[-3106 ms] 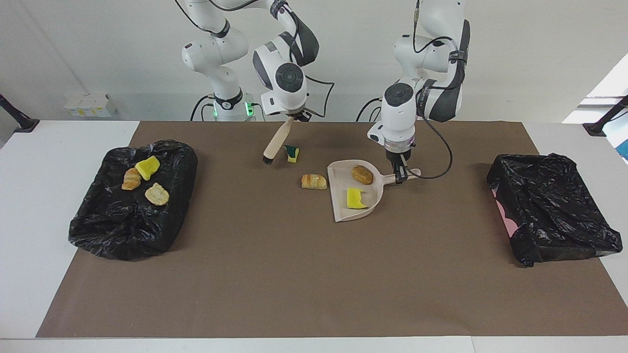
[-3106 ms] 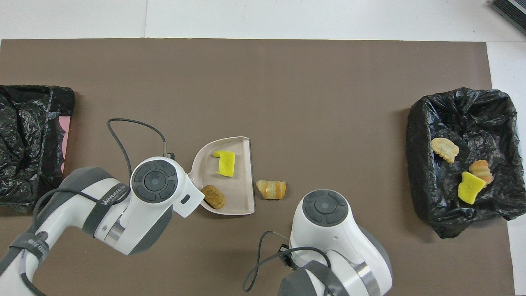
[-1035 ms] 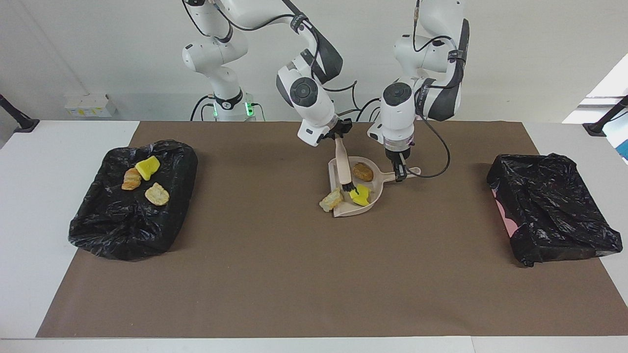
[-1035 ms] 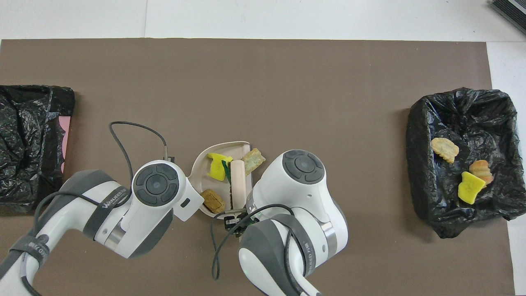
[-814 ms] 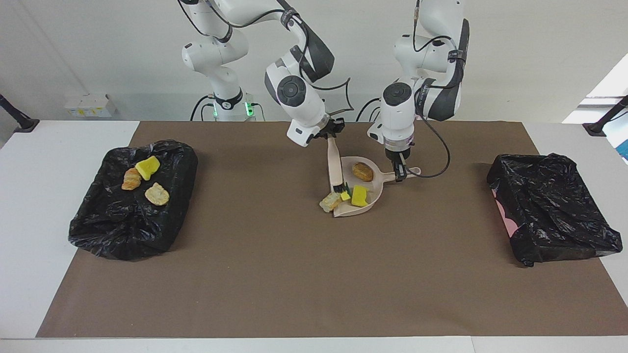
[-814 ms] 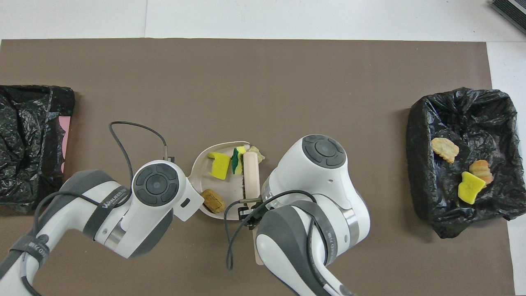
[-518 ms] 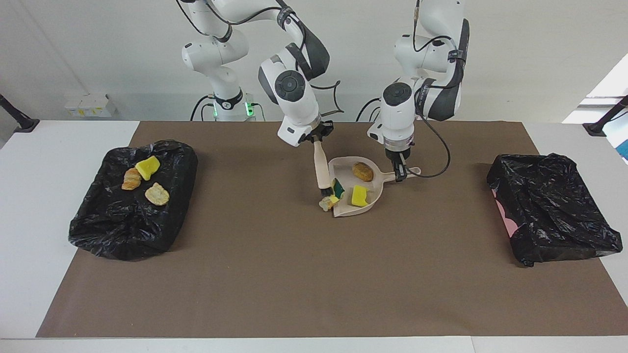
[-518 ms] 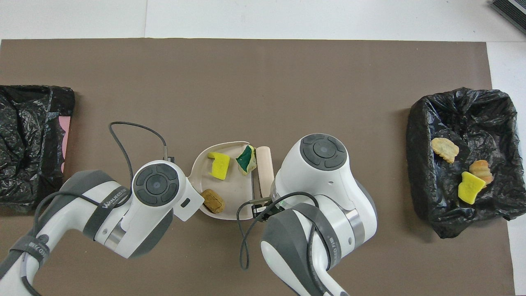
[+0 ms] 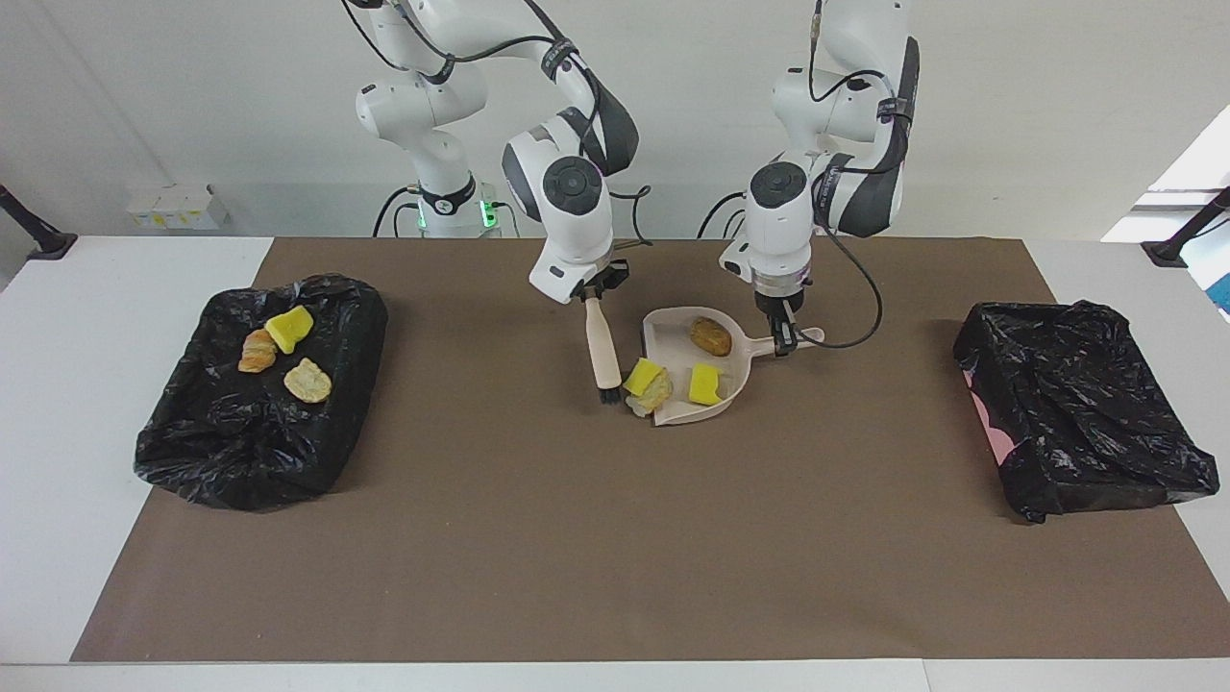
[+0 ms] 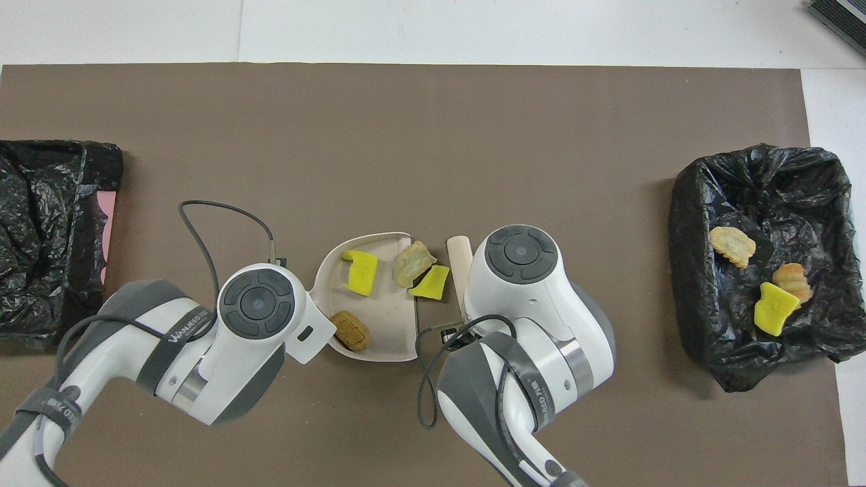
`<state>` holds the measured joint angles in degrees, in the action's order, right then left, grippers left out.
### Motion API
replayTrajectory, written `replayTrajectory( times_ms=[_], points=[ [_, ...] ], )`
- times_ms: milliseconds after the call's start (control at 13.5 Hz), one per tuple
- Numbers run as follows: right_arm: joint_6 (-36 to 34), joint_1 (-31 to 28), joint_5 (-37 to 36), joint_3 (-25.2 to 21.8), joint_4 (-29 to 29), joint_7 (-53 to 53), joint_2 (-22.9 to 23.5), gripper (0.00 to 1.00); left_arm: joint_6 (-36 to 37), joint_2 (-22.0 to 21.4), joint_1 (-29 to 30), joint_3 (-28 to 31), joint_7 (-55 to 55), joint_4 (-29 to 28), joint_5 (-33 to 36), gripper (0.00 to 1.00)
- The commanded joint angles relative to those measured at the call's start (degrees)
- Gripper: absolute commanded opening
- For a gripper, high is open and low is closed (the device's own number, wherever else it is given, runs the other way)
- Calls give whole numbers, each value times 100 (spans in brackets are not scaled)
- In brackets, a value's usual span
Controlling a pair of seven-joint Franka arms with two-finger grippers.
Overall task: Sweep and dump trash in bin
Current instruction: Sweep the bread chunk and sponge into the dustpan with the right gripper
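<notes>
Our right gripper (image 9: 593, 291) has its fingers clenched on the top end of the brush (image 9: 604, 354), whose wooden handle hangs down and slightly tilted, bristles at the brown mat (image 9: 577, 538) just beside the open mouth of the dustpan (image 9: 673, 332). Our left gripper (image 9: 784, 338) is clamped on the dustpan's short handle, and the pan lies flat on the mat with its mouth turned toward the right arm's end of the table.

Inside the pan we see a brown bread lump (image 9: 710, 335) near the handle end and a yellow sponge bit (image 9: 704, 383) farther from the robots. At the pan's lip, a second yellow sponge piece (image 9: 642, 375) leans on a pale bread scrap (image 9: 656, 392); from the overhead view the bread scrap (image 10: 412, 262) sits on the lip and the sponge piece (image 10: 431, 283) straddles the edge, partly on the mat, between the pan and the brush handle (image 10: 461, 260).

Outward from there, a black-lined bin (image 9: 192, 442) at the right arm's end of the table holds three scraps: a croissant lump (image 9: 257, 350), a yellow sponge chunk (image 9: 289, 328) touching it, and a pale bread piece (image 9: 307, 381) a little apart. A second black-lined bin (image 9: 1086, 423) stands at the left arm's end, with a pink edge showing under its liner.
</notes>
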<state>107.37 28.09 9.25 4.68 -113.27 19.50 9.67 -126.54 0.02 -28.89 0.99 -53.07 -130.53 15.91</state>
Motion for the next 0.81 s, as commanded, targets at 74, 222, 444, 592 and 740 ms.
replayTrajectory(
  times_ms=[74,222,444,592,740],
  points=[
    [380,64,-135,77,-28,-35,228,0,15,-81,15,41,86,-165,105,0],
    [591,336,-56,77,41,237,421,0,15,-81,33,50,86,-165,105,0],
    [689,573,434,112,199,212,474,0,-11,-73,33,50,86,-165,105,0],
    [689,715,1006,112,411,81,518,0,6,-73,33,50,86,-157,105,0],
    [724,759,1192,103,429,-26,527,0,15,-81,33,50,86,-165,105,0]
  ],
)
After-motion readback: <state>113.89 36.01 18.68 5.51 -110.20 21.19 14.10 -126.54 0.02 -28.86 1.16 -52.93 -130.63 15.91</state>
